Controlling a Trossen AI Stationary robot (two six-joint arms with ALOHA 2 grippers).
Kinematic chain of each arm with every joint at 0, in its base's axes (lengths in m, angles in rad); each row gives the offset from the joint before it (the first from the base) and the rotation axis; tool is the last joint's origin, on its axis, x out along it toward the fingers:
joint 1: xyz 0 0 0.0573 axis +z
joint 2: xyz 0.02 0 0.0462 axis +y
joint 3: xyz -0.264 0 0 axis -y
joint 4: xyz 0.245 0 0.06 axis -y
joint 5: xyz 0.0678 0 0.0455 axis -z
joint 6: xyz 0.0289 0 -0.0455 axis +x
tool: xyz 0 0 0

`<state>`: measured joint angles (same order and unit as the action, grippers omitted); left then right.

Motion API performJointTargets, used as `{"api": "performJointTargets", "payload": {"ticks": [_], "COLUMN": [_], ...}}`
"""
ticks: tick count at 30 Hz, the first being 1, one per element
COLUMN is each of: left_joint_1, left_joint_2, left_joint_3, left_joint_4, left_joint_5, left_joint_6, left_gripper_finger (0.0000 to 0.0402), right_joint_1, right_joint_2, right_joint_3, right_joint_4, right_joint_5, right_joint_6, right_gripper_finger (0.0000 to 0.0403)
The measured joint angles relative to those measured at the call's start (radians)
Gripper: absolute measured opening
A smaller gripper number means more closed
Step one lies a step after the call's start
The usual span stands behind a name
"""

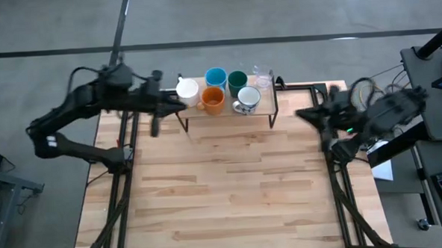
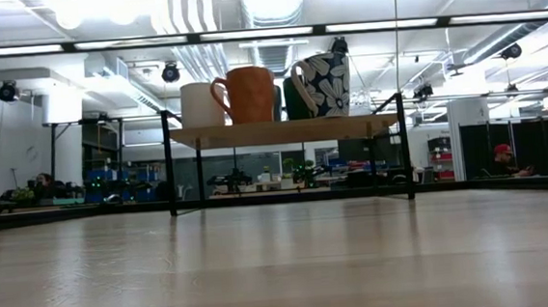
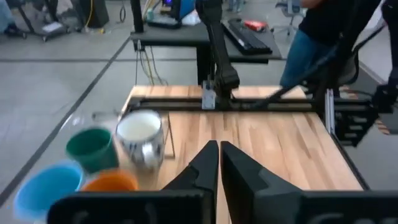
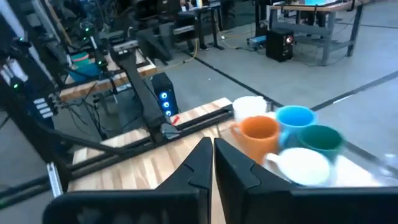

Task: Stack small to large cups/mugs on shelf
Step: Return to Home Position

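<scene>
The shelf [image 1: 229, 110] stands at the table's [image 1: 232, 198] 12 o'clock edge. It holds the white mug [image 1: 187, 89], light blue mug [image 1: 216, 77], orange mug [image 1: 213, 99], dark green cup [image 1: 238, 81], patterned mug [image 1: 248, 99] and clear glass [image 1: 262, 79]. The left gripper [image 3: 219, 144] hangs just off the shelf's 9 o'clock end, and the right gripper [image 4: 212, 142] is apart at 3 o'clock. Both have their fingers pressed nearly together and hold nothing. Bare wood runs to the 6 o'clock edge.

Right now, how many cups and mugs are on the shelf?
6: white mug leftmost; light blue mug, dark green cup behind; orange mug, patterned mug in front; clear glass rightmost. None seems hidden.
</scene>
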<state>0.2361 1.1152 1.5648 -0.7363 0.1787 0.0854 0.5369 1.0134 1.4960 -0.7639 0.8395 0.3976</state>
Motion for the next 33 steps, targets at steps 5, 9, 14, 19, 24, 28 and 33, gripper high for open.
{"api": "performJointTargets", "payload": {"ticks": [5, 9, 14, 19, 24, 28, 33], "left_joint_1": [-0.013, -0.02, -0.049, -0.094, -0.122, -0.135, -0.135], "left_joint_2": [-0.149, -0.27, -0.429, -0.589, -0.75, -0.864, -0.998], "left_joint_3": [-0.103, -0.304, -0.684, -1.072, -1.297, -1.371, -1.325], "left_joint_4": [-0.062, -0.039, 0.264, 0.797, 0.896, 0.874, 0.523], "left_joint_5": [0.071, 0.231, 0.333, 0.303, 0.243, 0.149, -0.188], "left_joint_6": [-0.022, -0.112, -0.361, -0.62, -0.802, -0.807, -0.72], "left_gripper_finger": [0.0, 0.0, 0.0, 0.0, 0.0, 0.0, 0.0], "right_joint_1": [0.036, 0.039, 0.039, 0.039, 0.039, 0.039, 0.039], "right_joint_2": [-0.184, -0.342, -0.546, -0.678, -0.776, -0.85, -0.932], "right_joint_3": [-0.072, -0.272, -0.637, -1.004, -1.262, -1.378, -1.416], "right_joint_4": [-0.211, -0.246, 0.066, 0.542, 0.739, 0.775, 0.748], "right_joint_5": [0.003, 0.028, 0.026, 0.021, -0.009, -0.003, 0.308], "right_joint_6": [0.09, 0.225, 0.279, 0.181, 0.296, 0.372, 0.239], "right_gripper_finger": [0.0009, 0.0009, 0.0009, 0.0009, 0.0009, 0.0009, 0.0009]}}
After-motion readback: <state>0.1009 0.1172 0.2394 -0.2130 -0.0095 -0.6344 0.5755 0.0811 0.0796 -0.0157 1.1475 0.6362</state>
